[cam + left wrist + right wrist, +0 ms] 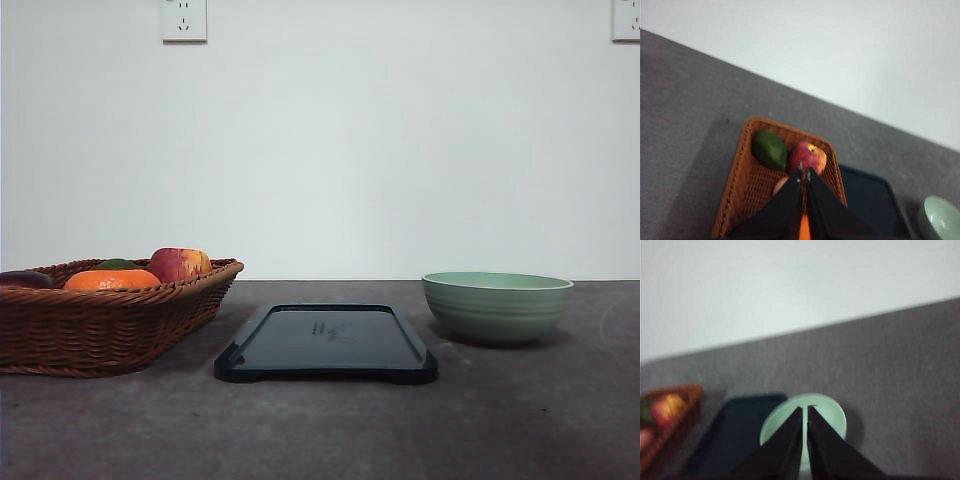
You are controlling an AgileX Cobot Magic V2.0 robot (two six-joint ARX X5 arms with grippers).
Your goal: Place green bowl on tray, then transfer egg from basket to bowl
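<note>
The green bowl (497,306) stands on the table to the right of the dark tray (326,343), apart from it. The wicker basket (100,325) sits at the left. In the left wrist view, my left gripper (804,170) hangs shut and empty above the basket (742,180), and a small brownish-orange egg (780,186) peeks out beside its left finger. In the right wrist view, my right gripper (806,407) is shut and empty, hovering over the green bowl (832,415), with the tray (735,435) beside it.
The basket also holds a red-yellow apple (180,264), an orange fruit (112,280) and a green fruit (768,148). A dark item (24,279) lies at its far left. A white wall rises behind the table's far edge.
</note>
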